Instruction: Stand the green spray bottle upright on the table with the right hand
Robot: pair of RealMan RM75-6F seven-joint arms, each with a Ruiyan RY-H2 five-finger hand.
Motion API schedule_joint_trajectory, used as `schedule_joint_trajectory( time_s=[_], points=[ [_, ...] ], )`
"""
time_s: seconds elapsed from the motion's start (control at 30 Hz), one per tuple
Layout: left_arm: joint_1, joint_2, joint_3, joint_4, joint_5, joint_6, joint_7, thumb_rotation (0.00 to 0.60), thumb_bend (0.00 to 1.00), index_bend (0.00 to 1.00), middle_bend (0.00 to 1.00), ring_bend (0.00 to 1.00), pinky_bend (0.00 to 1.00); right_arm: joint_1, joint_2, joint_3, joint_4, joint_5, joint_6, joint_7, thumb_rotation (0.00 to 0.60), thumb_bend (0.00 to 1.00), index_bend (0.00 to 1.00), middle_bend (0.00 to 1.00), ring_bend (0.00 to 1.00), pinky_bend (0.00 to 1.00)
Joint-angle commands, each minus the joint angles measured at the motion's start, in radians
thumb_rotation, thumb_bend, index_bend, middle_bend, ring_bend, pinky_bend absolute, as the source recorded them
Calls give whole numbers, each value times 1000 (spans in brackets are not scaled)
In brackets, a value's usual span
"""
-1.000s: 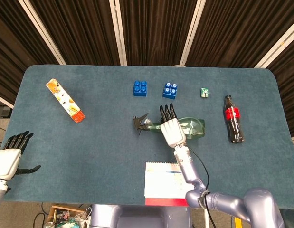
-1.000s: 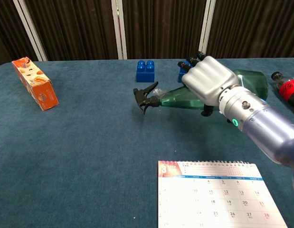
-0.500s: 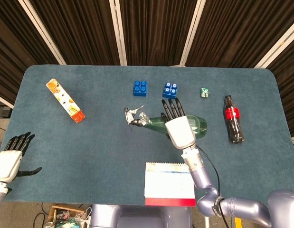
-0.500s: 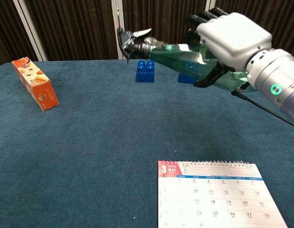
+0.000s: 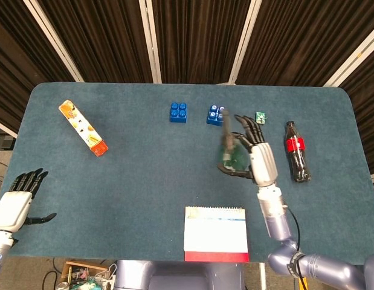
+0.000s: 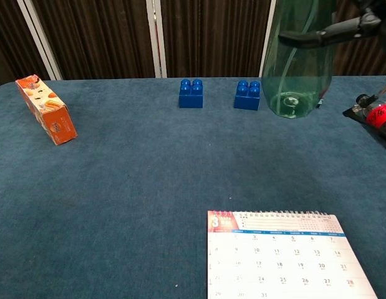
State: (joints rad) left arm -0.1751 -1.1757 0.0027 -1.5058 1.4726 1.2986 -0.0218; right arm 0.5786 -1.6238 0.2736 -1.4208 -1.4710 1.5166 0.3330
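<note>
The green spray bottle (image 5: 231, 152) is close to upright, nozzle end up, and my right hand (image 5: 260, 161) grips its body from the right side. In the chest view the bottle (image 6: 297, 62) fills the upper right; its round base shows from below, so it hangs a little above the table (image 5: 132, 187). Dark fingers (image 6: 330, 30) of the right hand wrap across its front; the spray head is cut off by the top edge. My left hand (image 5: 17, 200) hovers at the table's near left corner, fingers spread, holding nothing.
Two blue bricks (image 5: 179, 112) (image 5: 216, 114) lie just behind the bottle. A cola bottle (image 5: 296, 151) lies to the right, a small green item (image 5: 260, 117) behind it. A calendar (image 5: 216, 232) sits at the front edge, an orange box (image 5: 84, 128) far left.
The right hand lifted the lying bottle off the table, swung it from horizontal to near upright, and carried it to the right. The left hand barely moved.
</note>
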Motion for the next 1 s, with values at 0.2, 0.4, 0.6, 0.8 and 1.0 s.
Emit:
schedule_joint_trajectory(
  time_s=[0.2, 0.4, 0.6, 0.8, 1.0],
  points=[
    [1, -1, 4, -8, 10, 8, 10, 600, 60, 0, 0, 0, 34, -103, -172, -42, 345, -134, 273, 297, 600, 480, 917, 96, 0, 0],
    [2, 1, 7, -8, 17, 15, 7, 600, 60, 0, 0, 0, 35, -118, -259, -77, 521, -153, 302, 342, 600, 481, 916, 97, 0, 0],
    [5, 4, 10, -6, 25, 24, -3, 600, 60, 0, 0, 0, 35, -128, -298, -139, 631, -167, 244, 343, 600, 482, 917, 98, 0, 0],
    [5, 3, 13, -4, 28, 23, -6, 600, 60, 0, 0, 0, 35, -131, -260, -215, 574, -166, 86, 292, 600, 480, 917, 84, 0, 0],
    [2, 2, 13, -3, 26, 18, -7, 600, 60, 0, 0, 0, 35, -121, -183, -225, 450, -139, -22, 227, 600, 473, 919, 77, 0, 0]
  ],
)
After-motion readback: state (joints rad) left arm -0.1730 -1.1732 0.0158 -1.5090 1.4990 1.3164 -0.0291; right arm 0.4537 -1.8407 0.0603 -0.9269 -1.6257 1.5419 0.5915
